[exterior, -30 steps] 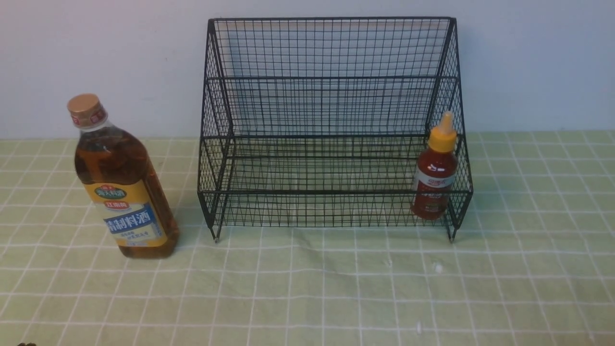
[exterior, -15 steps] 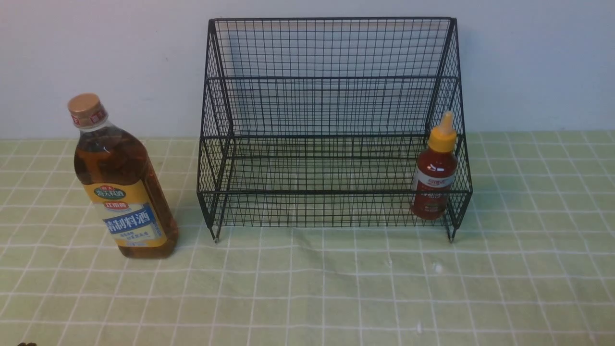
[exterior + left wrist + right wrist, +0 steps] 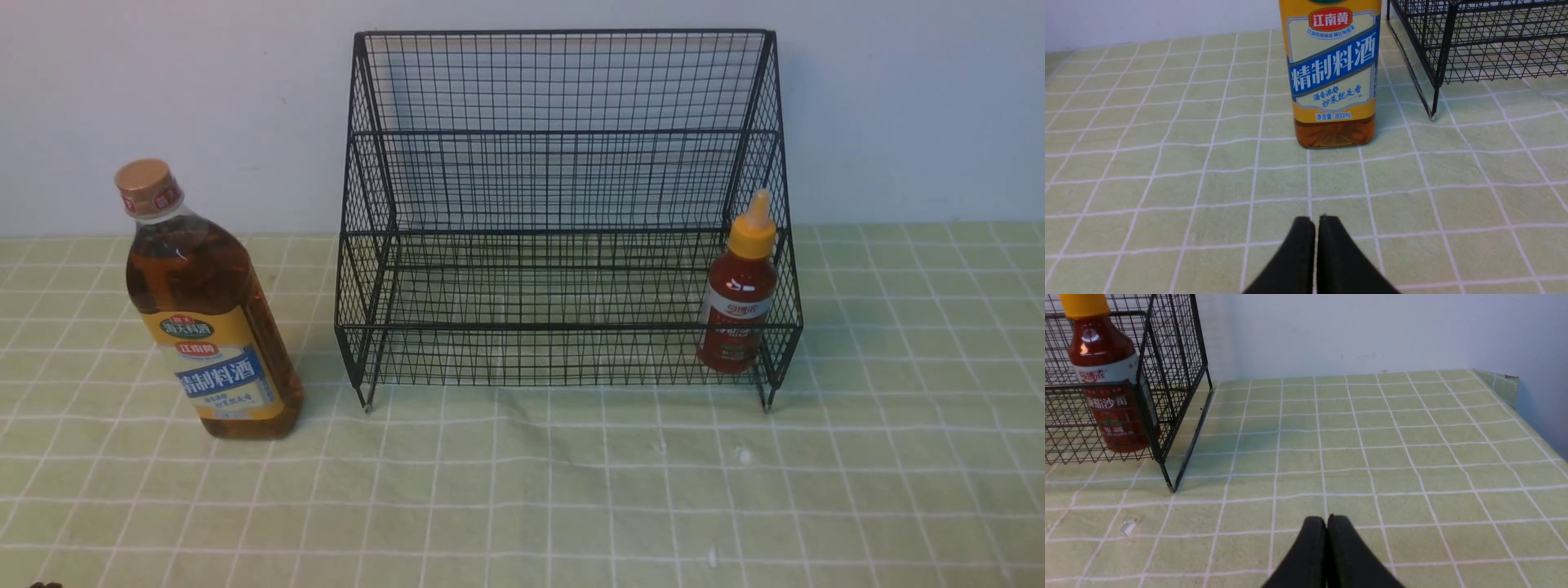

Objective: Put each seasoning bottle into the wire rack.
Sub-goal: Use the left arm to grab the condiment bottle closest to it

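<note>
Red sauce bottle (image 3: 739, 310) stands upright in the lower tier of the wire rack (image 3: 563, 131), apparently braced by its right mesh; amber bottle (image 3: 208, 310) stands on the counter (image 3: 571, 490); left tool (image 3: 1316, 220) faces it, jaws together, empty; right tool (image 3: 1326, 520) likewise.

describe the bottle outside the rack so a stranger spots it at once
Find the black wire rack on the green checked cloth. Left of it stands a tall clear bottle of amber liquid. Unlike the small red bottle inside the rack, it has a gold cap and yellow-blue label.
</note>
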Robot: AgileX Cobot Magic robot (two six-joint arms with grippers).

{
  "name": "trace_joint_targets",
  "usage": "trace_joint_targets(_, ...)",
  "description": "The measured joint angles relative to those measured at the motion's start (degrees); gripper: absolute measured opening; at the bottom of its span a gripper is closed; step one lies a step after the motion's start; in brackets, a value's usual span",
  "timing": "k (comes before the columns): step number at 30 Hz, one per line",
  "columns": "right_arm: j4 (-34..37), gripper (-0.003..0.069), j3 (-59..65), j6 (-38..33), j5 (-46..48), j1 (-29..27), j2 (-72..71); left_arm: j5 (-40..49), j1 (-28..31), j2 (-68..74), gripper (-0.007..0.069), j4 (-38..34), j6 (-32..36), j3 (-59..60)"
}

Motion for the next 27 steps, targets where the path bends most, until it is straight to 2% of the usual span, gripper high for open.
trace_joint_targets(13,0.00,-0.0015,0.00,0.00,0.00,0.00,0.00,-1.35,0.00,0.00,-0.0006,2.12,0.62,0.19)
trace_joint_targets(19,0.00,-0.0015,0.00,0.00,0.00,0.00,0.00,-16.52,0.00,0.00,-0.0006,0.71,0.24,0.30)
trace_joint_targets(20,0.00,-0.0015,0.00,0.00,0.00,0.00,0.00,-22.13,0.00,0.00,-0.0006,0.25,-0.11,0.30)
trace_joint_targets(25,0.00,-0.0015,0.00,0.00,0.00,0.00,0.00,-38.64,0.00,0.00,-0.0006,-0.02,-1.20,0.30)
trace_joint_targets(26,0.00,-0.0015,0.00,0.00,0.00,0.00,0.00,-39.40,0.00,0.00,-0.0006,-0.02,-1.27,0.30)
trace_joint_targets(27,0.00,-0.0015,0.00,0.00,0.00,0.00,0.00,-44.43,0.00,0.00,-0.0006,-0.02,-2.14,0.30)
